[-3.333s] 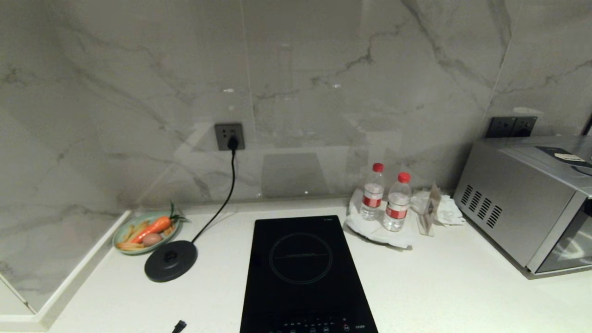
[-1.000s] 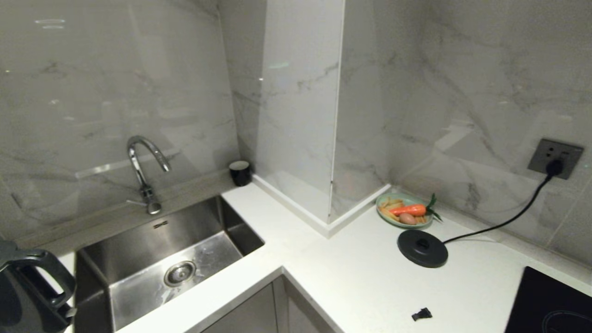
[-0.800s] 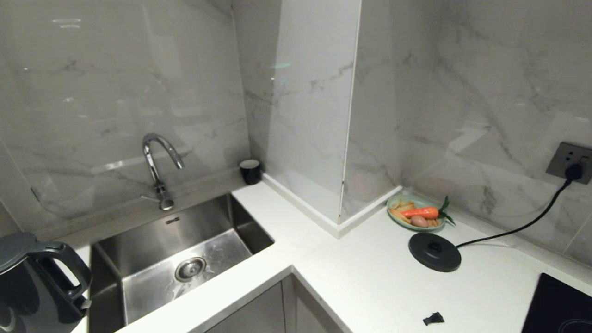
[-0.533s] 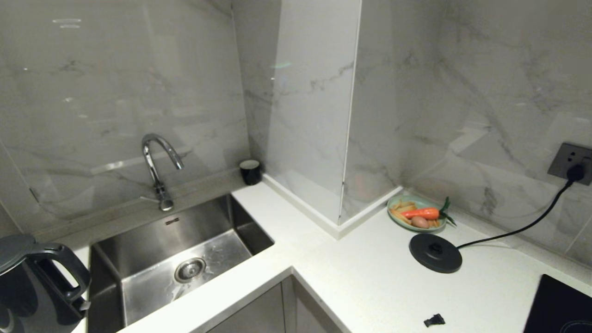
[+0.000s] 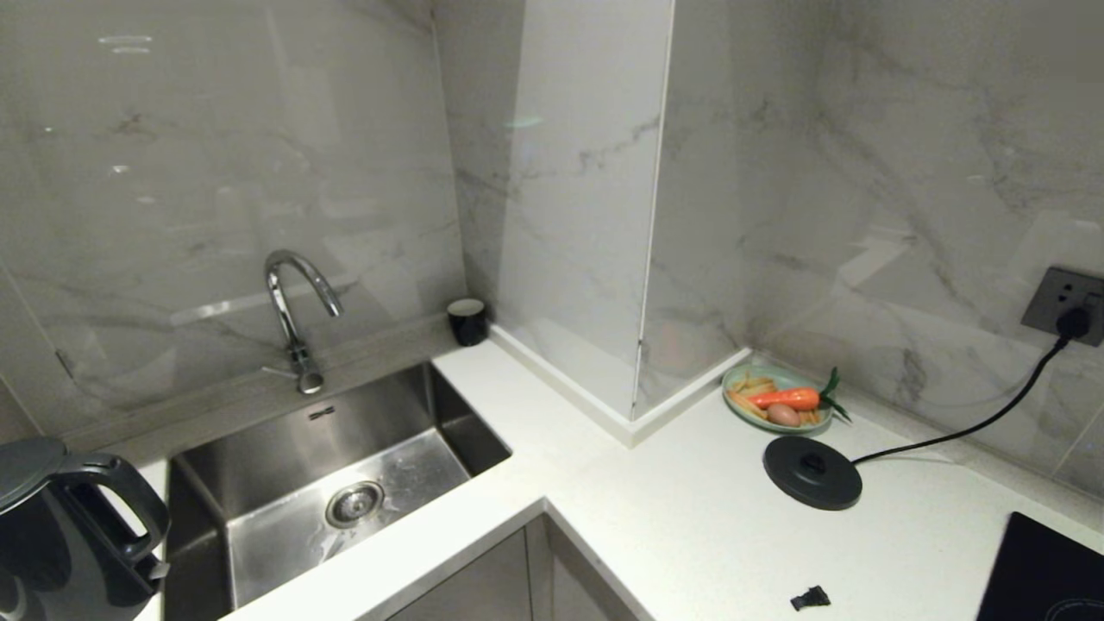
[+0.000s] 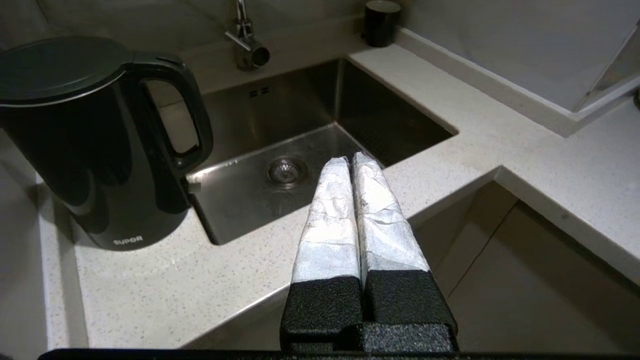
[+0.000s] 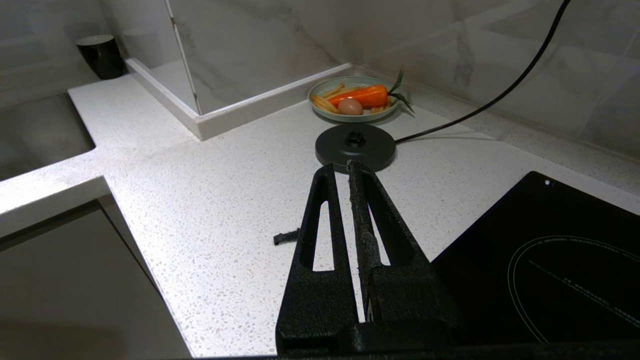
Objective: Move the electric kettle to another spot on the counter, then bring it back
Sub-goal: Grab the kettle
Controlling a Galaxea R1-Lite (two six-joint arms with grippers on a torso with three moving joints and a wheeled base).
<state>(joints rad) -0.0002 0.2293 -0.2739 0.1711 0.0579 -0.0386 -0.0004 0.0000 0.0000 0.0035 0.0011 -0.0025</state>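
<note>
Two closed grippers: my left gripper (image 6: 350,162), empty over the sink edge, is nearer the upright electric kettle (image 6: 95,140), handle facing it; right gripper (image 7: 345,172) empty.

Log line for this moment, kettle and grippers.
kettle: upright on counter, left of sink, off base | left gripper: shut, empty | right gripper: shut, empty

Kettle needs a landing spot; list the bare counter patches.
Widest: counter between sink, power base and hob, bar a small black scrap. Also the strip toward the cup. Crowded: plate beside the base.
</note>
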